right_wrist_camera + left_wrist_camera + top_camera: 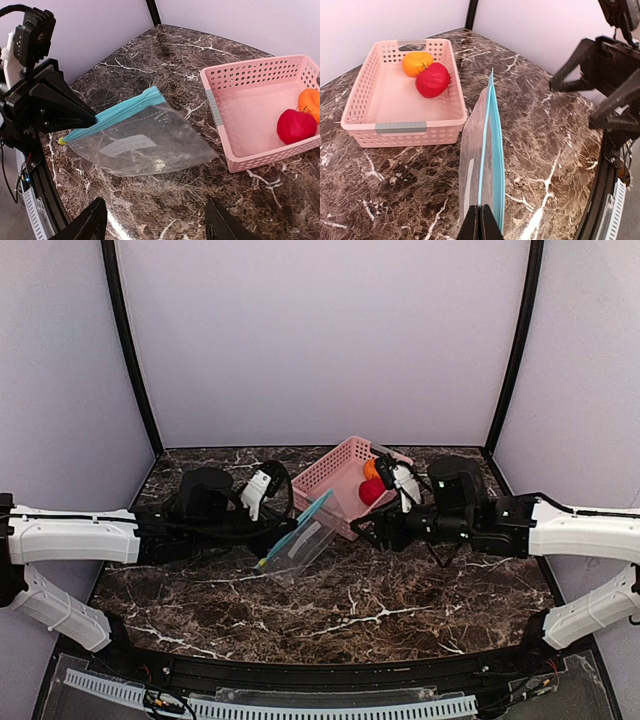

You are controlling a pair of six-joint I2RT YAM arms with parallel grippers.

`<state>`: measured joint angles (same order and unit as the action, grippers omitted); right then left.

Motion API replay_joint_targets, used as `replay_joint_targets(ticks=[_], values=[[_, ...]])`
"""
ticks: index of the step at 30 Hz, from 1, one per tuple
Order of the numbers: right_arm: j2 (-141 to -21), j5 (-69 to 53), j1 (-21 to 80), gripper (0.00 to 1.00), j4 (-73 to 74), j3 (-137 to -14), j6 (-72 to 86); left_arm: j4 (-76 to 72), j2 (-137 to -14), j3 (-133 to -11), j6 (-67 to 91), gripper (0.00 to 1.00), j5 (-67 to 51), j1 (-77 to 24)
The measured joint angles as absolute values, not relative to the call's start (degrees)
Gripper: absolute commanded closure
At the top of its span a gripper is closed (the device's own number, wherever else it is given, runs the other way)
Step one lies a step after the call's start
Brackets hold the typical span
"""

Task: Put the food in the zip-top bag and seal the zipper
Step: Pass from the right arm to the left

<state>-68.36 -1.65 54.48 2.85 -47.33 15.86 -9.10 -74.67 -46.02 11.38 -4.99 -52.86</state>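
Your left gripper [480,214] is clamped shut on the zipper [495,150], pinching the teal strip close to its near end. In the right wrist view the same fingers [75,116] bite the strip just short of the little yellow tab at its tip.

The zip-top bag [145,145] hangs from that grip. The zipper edge is lifted and the clear body slopes down towards the marble table [165,50]. The bottom edge looks like it rests on the marble, but you can't confirm that from these views. The white label [125,146] faces the right wrist camera. The bag has nothing inside. Whether the zipper is parted or pressed closed you can't tell, since it reads as one teal band.

Your right gripper [156,210] is spread wide and holds nothing. It sits over bare table just beside the bag's lower edge, with one finger [92,220] on each side of the frame.

The food isn't in the bag. The orange toy food [416,63] and the red toy food [433,79] lie inside the pink slotted basket [400,127], touching each other, at the end farthest from the left wrist camera. The basket sits on the table just beside the bag. From the top camera, the bag's upper corner overlaps the basket's near wall.
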Motion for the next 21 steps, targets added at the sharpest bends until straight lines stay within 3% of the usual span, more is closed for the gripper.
replay_joint_targets(ticks=[12,21], values=[[-78.3,7.3,59.0,0.32,5.2,-55.7,41.5,-12.2,-74.7,-45.5,16.2,0.99,14.7,-57.5],[-84.8,8.2,59.0,0.29,5.8,-61.0,46.9,-12.5,-75.0,-45.5,18.1,0.99,20.3,-59.9]])
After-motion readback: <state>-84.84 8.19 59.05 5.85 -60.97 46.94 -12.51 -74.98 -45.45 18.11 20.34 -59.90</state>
